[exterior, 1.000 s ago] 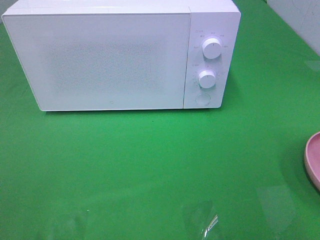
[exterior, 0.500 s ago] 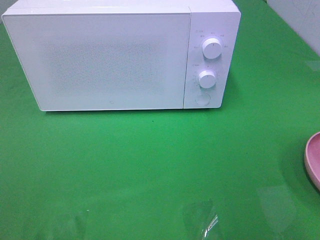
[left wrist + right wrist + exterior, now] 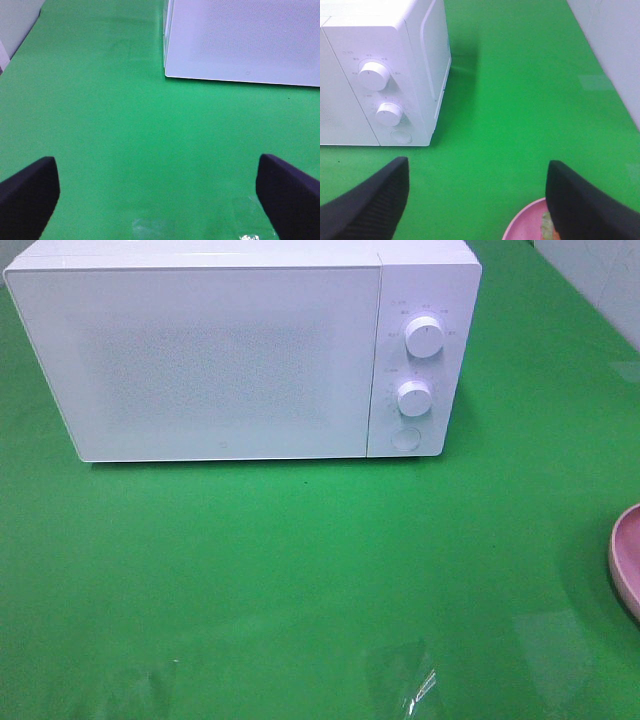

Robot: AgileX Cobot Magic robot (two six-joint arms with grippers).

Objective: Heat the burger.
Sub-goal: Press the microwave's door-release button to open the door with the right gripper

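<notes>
One white microwave (image 3: 230, 350) was seen filling the upper left and centre of the exterior high frame. Its door (image 3: 200, 360) was shut, and an upper knob (image 3: 425, 337), a lower knob (image 3: 414, 398) and a round button (image 3: 405, 439) were stacked on its right panel. A green table cover (image 3: 300, 570) was spread under everything. A pink plate (image 3: 627, 560) was cut off by the right edge of that frame, well apart from the microwave, with bare green between them. A clear shiny patch (image 3: 410, 685) was noted at the bottom edge, right of centre.

The burger (image 3: 547, 226) was seen only in the right wrist view, as a sliver of green and orange on the plate, mostly hidden behind one finger. Its facing and long axis could not be told.

The right gripper (image 3: 478, 162) was hung above the plate rim, jaws wide, nothing gripped. The left gripper (image 3: 156, 160) was hung over bare green near the microwave's front corner, jaws fully spread, nothing between them.
</notes>
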